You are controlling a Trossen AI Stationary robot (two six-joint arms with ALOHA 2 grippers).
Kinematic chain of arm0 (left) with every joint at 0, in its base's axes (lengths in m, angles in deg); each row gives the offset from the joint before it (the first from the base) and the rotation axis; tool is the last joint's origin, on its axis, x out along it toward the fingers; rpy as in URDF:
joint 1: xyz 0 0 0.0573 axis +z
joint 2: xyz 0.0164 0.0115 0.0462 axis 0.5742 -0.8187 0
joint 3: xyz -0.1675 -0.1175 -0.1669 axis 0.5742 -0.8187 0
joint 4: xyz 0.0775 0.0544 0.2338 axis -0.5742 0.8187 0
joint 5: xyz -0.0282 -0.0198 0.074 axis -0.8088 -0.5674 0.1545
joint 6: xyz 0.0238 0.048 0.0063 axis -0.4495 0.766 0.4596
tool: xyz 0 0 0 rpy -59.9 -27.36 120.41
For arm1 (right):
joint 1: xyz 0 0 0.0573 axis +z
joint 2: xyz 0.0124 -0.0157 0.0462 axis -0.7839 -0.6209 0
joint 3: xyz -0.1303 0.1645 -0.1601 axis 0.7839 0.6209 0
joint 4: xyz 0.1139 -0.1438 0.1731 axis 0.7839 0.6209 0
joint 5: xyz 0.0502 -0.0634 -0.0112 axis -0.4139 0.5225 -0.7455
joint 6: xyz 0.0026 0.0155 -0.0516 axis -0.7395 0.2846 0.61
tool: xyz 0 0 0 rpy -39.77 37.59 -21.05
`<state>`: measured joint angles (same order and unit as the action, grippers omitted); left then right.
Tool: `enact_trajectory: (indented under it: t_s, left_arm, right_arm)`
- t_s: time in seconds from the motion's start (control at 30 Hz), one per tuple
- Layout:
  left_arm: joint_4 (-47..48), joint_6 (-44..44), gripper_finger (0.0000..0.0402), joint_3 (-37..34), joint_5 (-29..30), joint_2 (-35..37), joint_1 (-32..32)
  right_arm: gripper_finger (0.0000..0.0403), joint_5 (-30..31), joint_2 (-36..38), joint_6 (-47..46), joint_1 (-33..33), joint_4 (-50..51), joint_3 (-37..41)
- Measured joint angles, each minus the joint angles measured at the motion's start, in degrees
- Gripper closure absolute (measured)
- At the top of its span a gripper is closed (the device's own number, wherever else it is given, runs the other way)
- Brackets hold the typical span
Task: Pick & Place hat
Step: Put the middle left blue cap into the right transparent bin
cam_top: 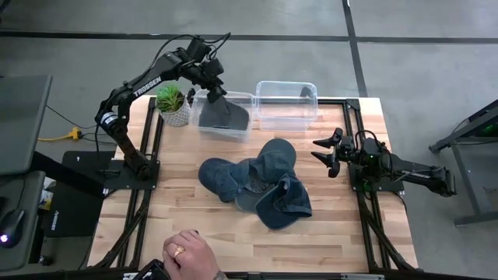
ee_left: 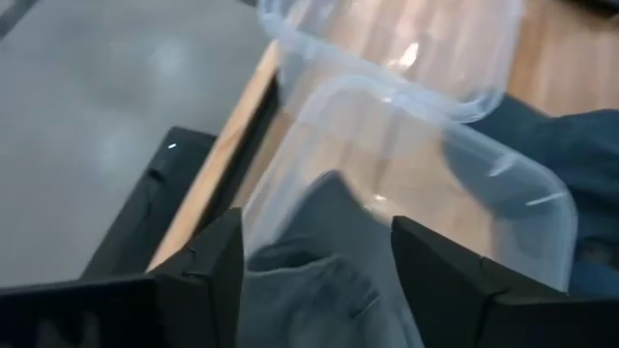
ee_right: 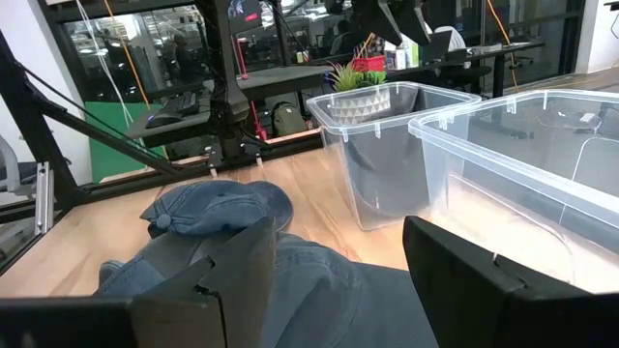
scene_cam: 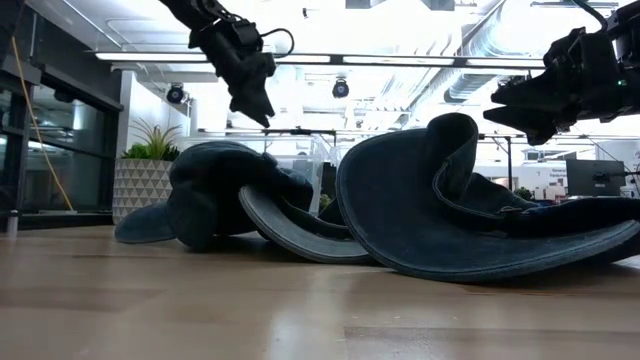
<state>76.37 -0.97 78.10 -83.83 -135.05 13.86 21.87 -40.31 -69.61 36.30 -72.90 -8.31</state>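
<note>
Light wooden butcher-block table (cam_top: 194,225): two clear plastic bins (cam_top: 286,103) at far edge, white-potted green plant (cam_top: 173,104) beside them, pile of blue denim hats (cam_top: 261,183) mid-table.

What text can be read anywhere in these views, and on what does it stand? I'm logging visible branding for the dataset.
"TROSSEN": white letters along the left arm, high view.
No lettering shows on the hats, the clear bins or the plant pot.
The red item behind the plant in the right wrist view may bear print, but it is too small to read.
Nothing else is legible.
</note>
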Motion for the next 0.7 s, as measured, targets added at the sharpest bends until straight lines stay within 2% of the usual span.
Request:
enact_trajectory:
  t_s: [0.3, 0.7]
  left_arm:
    - [-0.36, -0.02, 0.0175, 0.09, 1.6, 0.1, -0.16]
    - [3.39, -2.37, 0.0175, 9.18, 1.95, 0.65, -3.26]
  right_arm:
    - [0.0181, -0.01, 0.0, 0.0, 0.01, -0.01, 0.0]
    - [0.0181, 0.0, 0.01, 0.0, 0.0, 0.0, 0.0]
